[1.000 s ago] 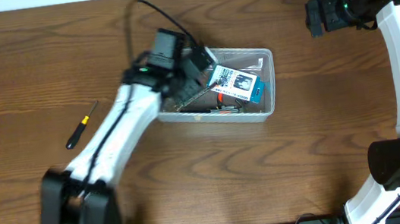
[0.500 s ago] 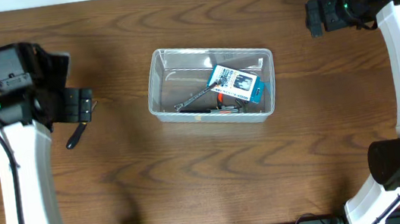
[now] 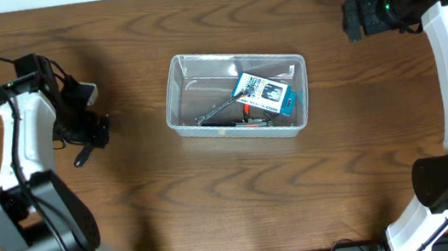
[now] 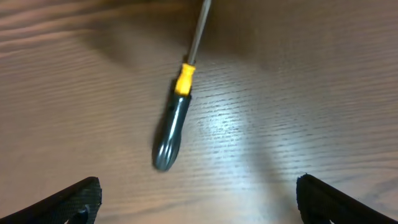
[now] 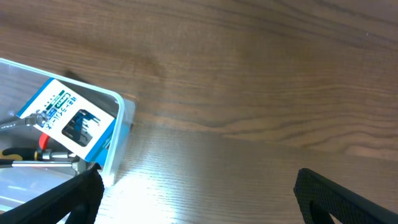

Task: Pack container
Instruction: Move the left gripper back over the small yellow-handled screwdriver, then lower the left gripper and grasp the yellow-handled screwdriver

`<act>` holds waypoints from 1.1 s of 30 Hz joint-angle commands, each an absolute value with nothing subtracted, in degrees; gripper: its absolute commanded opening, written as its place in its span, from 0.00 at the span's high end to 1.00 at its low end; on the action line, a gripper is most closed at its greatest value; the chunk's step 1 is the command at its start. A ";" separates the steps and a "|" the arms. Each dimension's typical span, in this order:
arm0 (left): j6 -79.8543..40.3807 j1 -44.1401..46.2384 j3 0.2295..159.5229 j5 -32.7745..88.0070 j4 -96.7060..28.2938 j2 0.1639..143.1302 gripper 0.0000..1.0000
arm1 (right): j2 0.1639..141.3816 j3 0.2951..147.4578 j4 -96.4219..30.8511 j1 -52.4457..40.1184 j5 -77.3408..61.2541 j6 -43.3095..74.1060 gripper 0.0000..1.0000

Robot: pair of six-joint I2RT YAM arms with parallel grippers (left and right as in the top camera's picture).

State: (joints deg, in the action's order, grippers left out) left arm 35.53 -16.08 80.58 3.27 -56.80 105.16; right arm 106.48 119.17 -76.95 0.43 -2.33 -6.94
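The clear plastic container (image 3: 175,93) sits mid-table. It holds a blue-and-white box (image 3: 264,93), a wrench (image 3: 215,112) and a red-handled tool. A screwdriver (image 3: 83,155) with a black handle and yellow collar lies on the wood at the left; in the left wrist view (image 4: 171,134) it lies just ahead of the fingers. My left gripper (image 3: 91,127) is open and empty, right above the screwdriver (image 4: 198,199). My right gripper (image 3: 354,19) is open and empty, high at the far right; its view (image 5: 196,196) shows the container's corner (image 5: 121,134).
The brown wooden table (image 3: 241,192) carries only these things. The arm bases stand at the front edge.
My left arm swung from the container across to the far left and has come down over the screwdriver. The right arm has not moved.
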 commanded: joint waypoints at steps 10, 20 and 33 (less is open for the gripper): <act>44.66 -16.34 80.09 4.03 -55.57 114.52 0.03 | 107.18 119.13 -77.47 2.83 -1.45 -8.86 0.01; 46.74 -16.60 80.09 3.88 -50.52 115.72 0.03 | 107.18 119.13 -77.32 3.18 -1.17 -9.96 0.01; 46.76 -19.42 78.81 3.81 -45.82 115.74 0.06 | 107.18 119.13 -77.03 3.20 0.01 -9.93 0.01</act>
State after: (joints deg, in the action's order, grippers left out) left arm 46.19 -18.74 80.23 3.27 -45.93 114.98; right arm 106.48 119.17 -77.10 2.87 -0.80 -9.32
